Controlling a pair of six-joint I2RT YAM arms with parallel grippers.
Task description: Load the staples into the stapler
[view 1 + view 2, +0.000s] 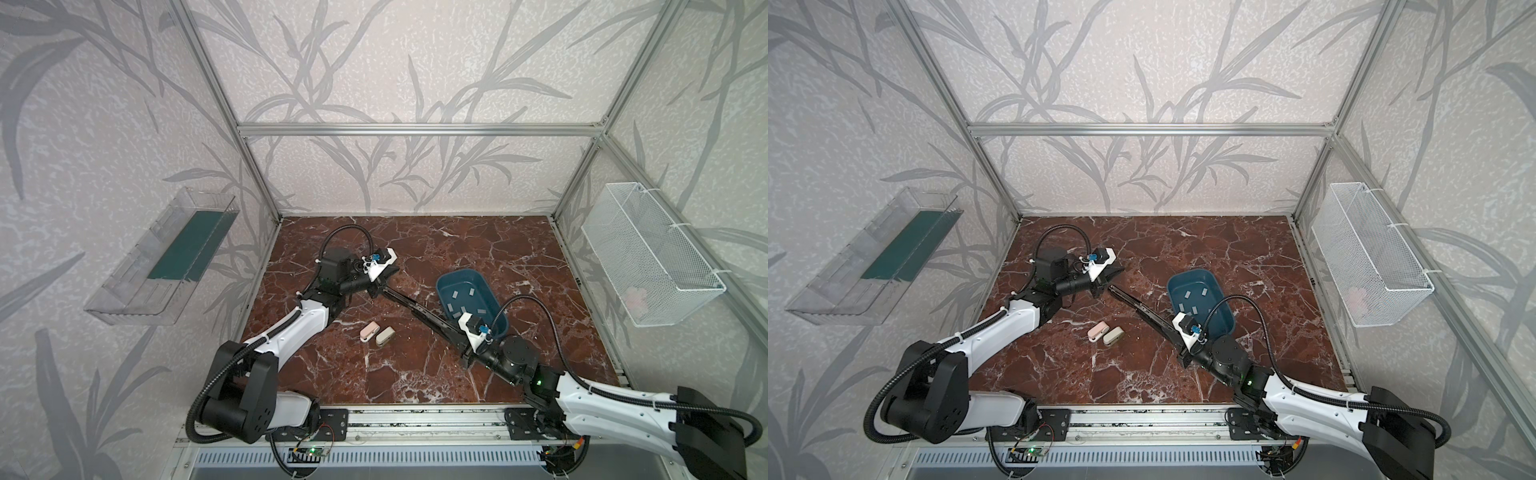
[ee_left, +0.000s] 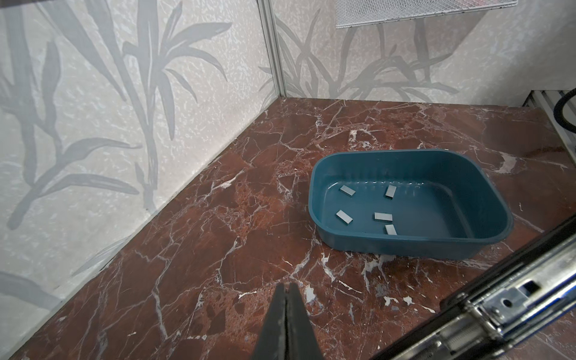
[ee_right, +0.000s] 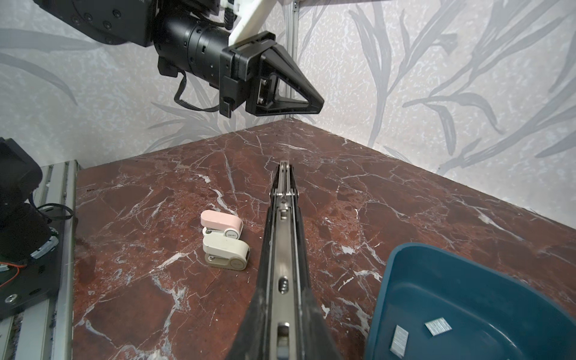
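Right fingers (image 3: 252, 330) clamp long stapler (image 3: 282, 249); left fingers (image 2: 274, 324) closed, empty; staples (image 2: 382, 216) in tub (image 2: 405, 246).

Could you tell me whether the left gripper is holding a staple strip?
No, the left gripper is shut with nothing between its jaws, and the staples lie in the tub.

red-brown marble-look bench (image 1: 415, 365): polished, glossy | rectangular teal plastic tub (image 2: 405, 244): smooth, soft sheen | small flat grey metal staples (image 2: 383, 216): finely brushed, dull gleam | long black stapler (image 3: 282, 249) — matt shell, bright chromed metal channel | small pink stapler (image 3: 221, 219), small beige stapler (image 3: 226, 249) — matt plastic | white wire-mesh basket (image 1: 623, 257): open metal weave
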